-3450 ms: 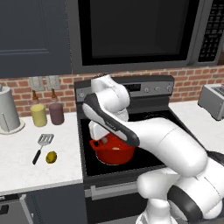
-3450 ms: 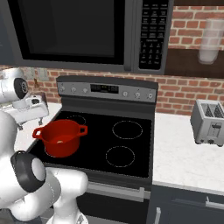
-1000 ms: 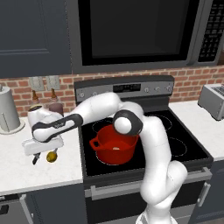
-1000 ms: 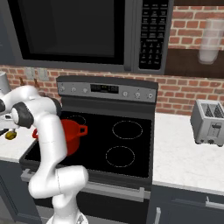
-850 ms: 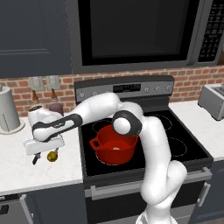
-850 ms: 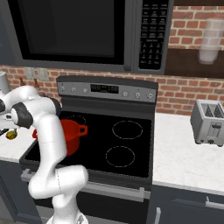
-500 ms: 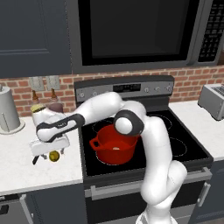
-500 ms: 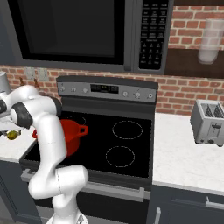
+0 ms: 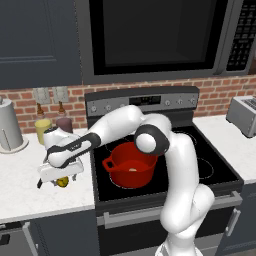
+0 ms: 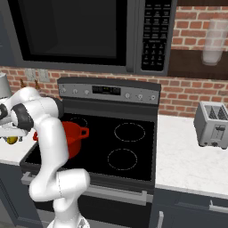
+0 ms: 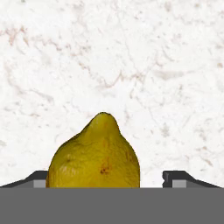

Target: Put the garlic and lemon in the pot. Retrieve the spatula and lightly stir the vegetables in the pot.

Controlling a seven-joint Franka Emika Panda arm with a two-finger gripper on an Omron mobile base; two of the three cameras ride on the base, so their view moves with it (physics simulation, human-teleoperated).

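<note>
The lemon (image 11: 94,157) lies on the white marble counter (image 9: 30,195) left of the stove, its pointed end away from the hand camera. My gripper (image 11: 107,179) stands open low over it, one fingertip (image 11: 177,177) on each side, with a gap still showing on the right. The left base view shows the hand (image 9: 60,167) pressed down over the lemon (image 9: 62,181). The red pot (image 9: 131,165) sits on the front left burner with the pale garlic (image 9: 132,170) inside. Only the black handle end of the spatula (image 9: 39,184) shows beside the hand.
A white canister (image 9: 10,132) and two jars (image 9: 42,127) stand at the back of the left counter. A toaster (image 10: 213,124) sits on the right counter. The microwave (image 9: 150,35) hangs over the stove (image 10: 129,151).
The hand has come down and a little to the right, from above the counter onto the lemon. The pot and garlic have not moved.
</note>
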